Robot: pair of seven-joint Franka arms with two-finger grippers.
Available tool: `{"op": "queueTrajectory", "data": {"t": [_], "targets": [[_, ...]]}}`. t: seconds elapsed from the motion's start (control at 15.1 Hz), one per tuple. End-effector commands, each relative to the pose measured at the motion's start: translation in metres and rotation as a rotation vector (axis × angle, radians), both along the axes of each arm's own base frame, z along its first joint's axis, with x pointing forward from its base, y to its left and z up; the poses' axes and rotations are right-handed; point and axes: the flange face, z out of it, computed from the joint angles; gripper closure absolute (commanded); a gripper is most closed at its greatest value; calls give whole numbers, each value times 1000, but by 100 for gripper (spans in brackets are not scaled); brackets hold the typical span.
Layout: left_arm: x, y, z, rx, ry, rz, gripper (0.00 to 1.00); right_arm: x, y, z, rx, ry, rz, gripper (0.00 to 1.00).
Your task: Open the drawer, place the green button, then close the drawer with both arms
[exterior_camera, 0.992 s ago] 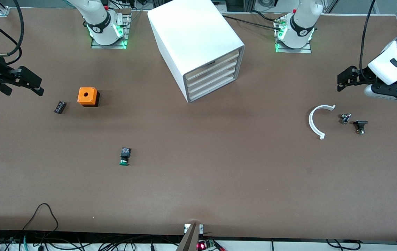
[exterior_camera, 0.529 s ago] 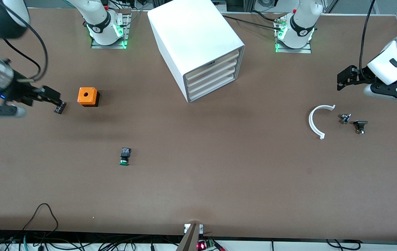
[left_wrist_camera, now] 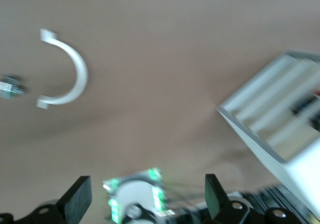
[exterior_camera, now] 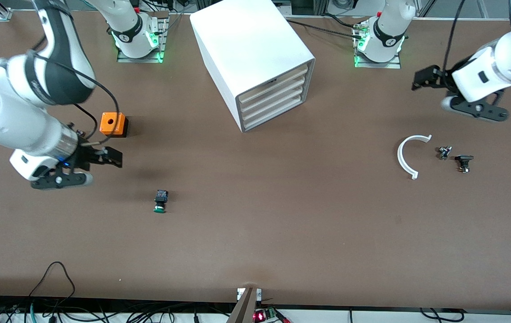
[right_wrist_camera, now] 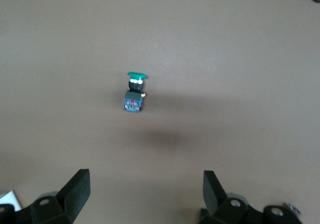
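Note:
The white cabinet (exterior_camera: pixel 255 54) stands near the robots' bases, and its cream-fronted drawers (exterior_camera: pixel 273 98) are all shut. It also shows in the left wrist view (left_wrist_camera: pixel 280 134). The green-capped button (exterior_camera: pixel 161 201) lies on its side on the table, nearer the front camera than the orange cube. My right gripper (exterior_camera: pixel 114 158) is open and empty, over the table between the cube and the button. The right wrist view shows the button (right_wrist_camera: pixel 135 92) ahead of the open right gripper (right_wrist_camera: pixel 145 184). My left gripper (exterior_camera: pixel 420 78) is open and empty at the left arm's end; the left wrist view shows it (left_wrist_camera: pixel 147 191) spread wide.
An orange cube with a hole (exterior_camera: pixel 113 124) sits beside the right arm. A white curved strip (exterior_camera: pixel 404 157) and two small dark parts (exterior_camera: pixel 444 152) (exterior_camera: pixel 463 162) lie toward the left arm's end. Cables run along the table's front edge.
The right arm has swung in from the table's end toward the button, covering the small black part beside the cube. The left gripper has moved toward the cabinet.

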Motion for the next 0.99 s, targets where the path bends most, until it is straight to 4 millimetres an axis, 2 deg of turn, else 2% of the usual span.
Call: {"op": "queueTrajectory", "data": {"t": [0.0,0.13,0.33,0.4,0.6,0.73,0.93], "targets": [[3,-13,-24,-168,116,-19,0,-7,-2,-43,20,-53,16,0],[14,-23,-41,-265,145,3,0,-8,7,-82,28,-73,19,0],[24,-41,-68,-396,107,30,0,-10,17,-127,38,-100,16,0],[24,-43,-85,-451,85,19,0,-12,30,-140,51,-117,25,0],[21,-50,-154,-673,7,29,0,-11,41,-187,69,-146,21,0],[17,-54,-200,-750,-44,13,0,-13,46,-214,77,-148,23,0],[4,-64,-258,-890,-75,38,1,-14,49,-233,84,-152,1,0]]}}
